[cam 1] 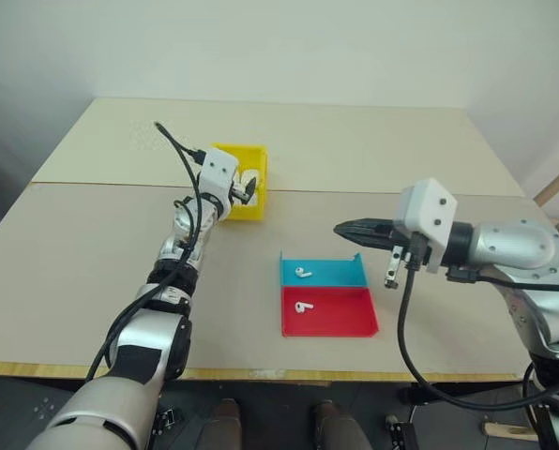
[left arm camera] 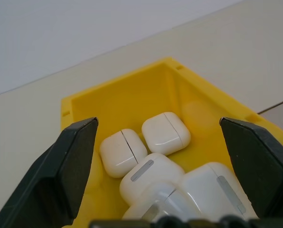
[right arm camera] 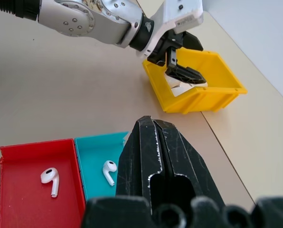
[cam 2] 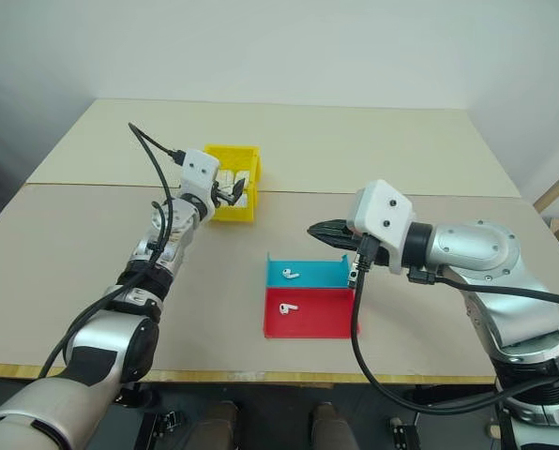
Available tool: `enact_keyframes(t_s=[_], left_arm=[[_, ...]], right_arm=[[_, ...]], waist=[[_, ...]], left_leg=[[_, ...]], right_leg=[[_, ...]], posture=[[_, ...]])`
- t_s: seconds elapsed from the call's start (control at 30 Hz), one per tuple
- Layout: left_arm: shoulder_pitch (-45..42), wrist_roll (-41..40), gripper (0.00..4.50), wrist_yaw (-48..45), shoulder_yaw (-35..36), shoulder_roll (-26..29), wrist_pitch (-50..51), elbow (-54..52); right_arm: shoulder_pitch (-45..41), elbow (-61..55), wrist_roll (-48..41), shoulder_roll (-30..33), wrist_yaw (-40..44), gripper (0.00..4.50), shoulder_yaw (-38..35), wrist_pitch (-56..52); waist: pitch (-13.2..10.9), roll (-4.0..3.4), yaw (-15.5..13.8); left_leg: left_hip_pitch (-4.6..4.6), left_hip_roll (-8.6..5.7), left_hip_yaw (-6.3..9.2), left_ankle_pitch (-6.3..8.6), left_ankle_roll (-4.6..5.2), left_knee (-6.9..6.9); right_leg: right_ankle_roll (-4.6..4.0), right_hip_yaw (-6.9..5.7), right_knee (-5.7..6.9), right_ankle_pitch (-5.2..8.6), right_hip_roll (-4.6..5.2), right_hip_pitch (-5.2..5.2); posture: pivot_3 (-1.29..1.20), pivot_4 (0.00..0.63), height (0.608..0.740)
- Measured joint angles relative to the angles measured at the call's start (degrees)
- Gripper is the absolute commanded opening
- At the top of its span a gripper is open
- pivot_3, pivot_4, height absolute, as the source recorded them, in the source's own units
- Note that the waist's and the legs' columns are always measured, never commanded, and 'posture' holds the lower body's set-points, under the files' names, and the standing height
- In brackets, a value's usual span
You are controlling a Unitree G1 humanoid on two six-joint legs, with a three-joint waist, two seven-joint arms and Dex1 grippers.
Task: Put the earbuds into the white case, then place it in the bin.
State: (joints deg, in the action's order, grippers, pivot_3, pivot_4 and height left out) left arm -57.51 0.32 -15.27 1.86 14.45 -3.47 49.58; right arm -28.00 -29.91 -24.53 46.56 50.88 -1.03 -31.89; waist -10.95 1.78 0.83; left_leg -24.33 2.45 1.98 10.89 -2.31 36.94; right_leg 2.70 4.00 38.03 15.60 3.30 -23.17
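I am holding my left gripper (right arm camera: 184, 73) over the bin (cam 1: 254, 208), fingers spread wide and pinching nothing — the left wrist view shows both black fingers (left arm camera: 68, 166) standing apart with white cases lying in the bin between them. The bin sits toward the far left part of the table (cam 1: 373, 150), astride the seam that runs across it. Several white cases are piled inside; I cannot tell which one is the white case (left arm camera: 166, 132) of this round, so I am marking the one lying uppermost toward the bin's far wall.

My right gripper (cam 1: 340, 228) is hanging above the table right of centre, fingers pressed together, empty. It is pointing toward my left, its tips hovering beyond the far edge of the blue tray (cam 1: 336, 273).

The earbuds are lying loose — one earbud (cam 1: 303, 273) in the blue tray, the other earbud (cam 1: 304, 306) in the red tray (cam 1: 340, 319), which is touching the blue one on its near side. Both trays are nearer the table's front edge.

Judgement: the earbuds are lying just below and nearer than my right gripper, well apart from my left. The right arm is the nearer one for picking them. Each stem seems to be running roughly along the table's front edge.
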Motion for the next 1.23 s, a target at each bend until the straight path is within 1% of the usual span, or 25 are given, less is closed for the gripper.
enact_keyframes(t_s=[0.03, 0.1, 0.17, 0.23, 0.27, 0.33, 0.37, 0.43, 0.47, 0.57, 0.63, 0.73, 0.87, 0.97, 1.1, 1.23], left_arm=[[0.7, -1.0, 4.44, -1.0, 0.6, 0.1, 1.2, -3.0], [4.6, -4.3, 4.44, -4.3, 1.4, 0.6, 3.8, -12.4], [10.6, -7.3, 4.44, -8.4, 1.4, 2.2, 7.3, -23.4], [15.7, -9.4, 4.44, -11.9, 1.3, 4.0, 10.2, -31.2], [19.7, -11.0, 4.44, -14.9, 1.0, 6.1, 11.2, -37.2], [30.2, -16.1, 4.44, -21.8, 0.8, 12.0, 15.4, -50.9], [33.2, -17.7, 4.44, -23.7, 0.9, 13.8, 17.6, -54.7], [37.4, -20.5, 4.44, -25.4, 1.4, 16.7, 21.5, -62.1], [39.6, -22.4, 4.44, -25.6, 2.5, 18.0, 24.0, -66.6], [45.1, -27.3, 4.44, -26.0, 6.5, 20.6, 28.2, -75.1], [50.8, -31.1, 4.44, -27.1, 10.4, 22.4, 30.2, -79.3], [58.3, -36.7, 4.44, -29.3, 16.3, 24.3, 32.3, -83.2], [66.3, -41.9, 4.44, -32.8, 24.1, 26.2, 32.3, -86.5], [70.5, -45.0, 4.44, -35.1, 29.0, 26.9, 32.2, -87.6], [72.6, -47.6, 4.44, -36.1, 31.9, 28.1, 32.2, -89.4], [73.5, -47.9, 4.44, -35.8, 32.4, 28.7, 32.2, -90.3]], right_arm=[[0.1, 0.0, 0.0, 0.0, -0.1, 0.0, 0.0, 0.0], [0.5, -0.1, -0.1, 0.3, -0.1, 0.0, -0.3, 0.0], [1.0, -0.1, -0.4, 0.5, 0.0, 0.0, -0.8, 0.0], [1.6, 0.0, -0.9, 0.9, 0.5, 0.0, -1.5, 0.1], [2.2, -0.1, -1.7, 1.3, 1.8, 0.0, -2.3, 0.5], [5.4, 0.7, -3.4, 4.4, 6.3, 0.0, -5.1, 2.5], [6.5, 2.0, -3.7, 5.4, 8.3, 0.0, -6.4, 3.5], [7.7, 4.5, -3.9, 6.9, 12.4, 0.0, -8.1, 6.5], [8.6, 6.4, -4.1, 7.6, 15.1, 0.0, -9.3, 8.6], [10.5, 11.6, -4.9, 9.5, 20.8, 0.0, -12.2, 12.9], [12.6, 15.0, -4.9, 11.6, 25.5, 0.0, -13.9, 16.4], [13.9, 19.9, -4.9, 13.4, 31.1, 0.0, -15.3, 20.9], [13.4, 26.1, -4.8, 15.2, 35.7, 0.0, -15.6, 24.6], [12.9, 30.5, -4.8, 16.1, 37.5, 0.0, -15.6, 26.5], [12.3, 34.5, -3.8, 17.2, 38.1, 0.0, -15.4, 29.3], [10.6, 36.4, -3.7, 17.2, 38.4, 0.0, -14.5, 31.3]], waist=[[0.0, 0.0, 0.0], [0.0, -0.01, 0.3], [0.0, -0.01, 0.6], [0.0, -0.01, 0.5], [0.0, -0.01, 0.7], [0.0, -0.02, 1.0], [0.0, -0.02, 0.9], [0.0, -0.01, 0.3], [0.0, -0.01, 0.0], [0.0, -0.01, 0.1], [0.0, -0.02, 0.2], [0.0, -0.02, 0.6], [0.0, -0.02, 1.0], [0.0, -0.02, 1.2], [0.0, -0.03, 1.2], [0.0, -0.04, 1.5]], left_leg=[[0.0, 0.0, 0.0, 0.0, 0.0, 0.0], [0.02, 0.02, -0.01, 0.0, 0.0, -0.02], [0.04, 0.04, -0.01, 0.0, 0.0, -0.06], [0.05, 0.04, 0.0, -0.03, -0.05, -0.04], [0.06, 0.06, -0.01, -0.03, -0.05, -0.05], [0.07, 0.07, -0.03, -0.01, -0.03, -0.07], [0.09, 0.06, -0.02, -0.02, -0.03, -0.05], [0.15, 0.05, -0.01, -0.07, 0.03, 0.01], [0.24, 0.06, -0.02, -0.1, 0.07, 0.03], [0.73, 0.08, -0.08, -0.11, 0.1, 0.01], [0.99, 0.12, -0.16, -0.1, 0.1, -0.09], [1.03, 0.2, -0.22, -0.1, 0.1, -0.09], [1.08, 0.23, -0.29, -0.1, 0.1, -0.08], [1.09, 0.23, -0.32, -0.1, 0.1, -0.08], [1.07, 0.23, -0.33, -0.1, 0.1, -0.09], [1.08, 0.24, -0.35, -0.1, 0.1, -0.09]], right_leg=[[0.0, 0.0, 0.0, 0.0, 0.0, 0.0], [0.0, 0.02, 0.01, 0.0, 0.01, 0.0], [0.0, 0.03, 0.03, 0.0, 0.0, -0.01], [-0.01, 0.02, 0.07, 0.0, -0.01, -0.02], [-0.01, 0.04, 0.04, -0.01, -0.02, -0.01], [-0.01, 0.04, 0.0, 0.0, 0.02, 0.05], [-0.01, 0.03, 0.03, 0.0, 0.03, 0.05], [0.0, 0.01, 0.03, -0.04, 0.02, 0.14], [0.02, 0.01, 0.0, -0.06, 0.02, 0.25], [0.12, 0.02, -0.16, -0.01, 0.02, 0.77], [0.15, 0.07, -0.21, 0.05, 0.02, 0.93], [0.12, 0.1, -0.18, 0.07, -0.03, 0.9], [0.12, 0.14, -0.18, 0.13, -0.04, 0.92], [0.12, 0.16, -0.19, 0.17, -0.03, 0.92], [0.11, 0.16, -0.19, 0.18, -0.03, 0.9], [0.11, 0.18, -0.19, 0.19, -0.05, 0.9]], posture=[[0.0, 0.15, 0.74], [0.0, 0.15, 0.74], [0.0, 0.15, 0.74], [0.0, 0.15, 0.74], [0.0, 0.15, 0.74], [0.0, 0.15, 0.74], [0.0, 0.15, 0.74], [0.0, 0.15, 0.74], [0.0, 0.15, 0.74], [0.0, 0.15, 0.74], [0.0, 0.15, 0.74], [0.0, 0.15, 0.74], [0.0, 0.15, 0.74], [0.0, 0.15, 0.74], [0.0, 0.15, 0.74], [0.0, 0.15, 0.74]])
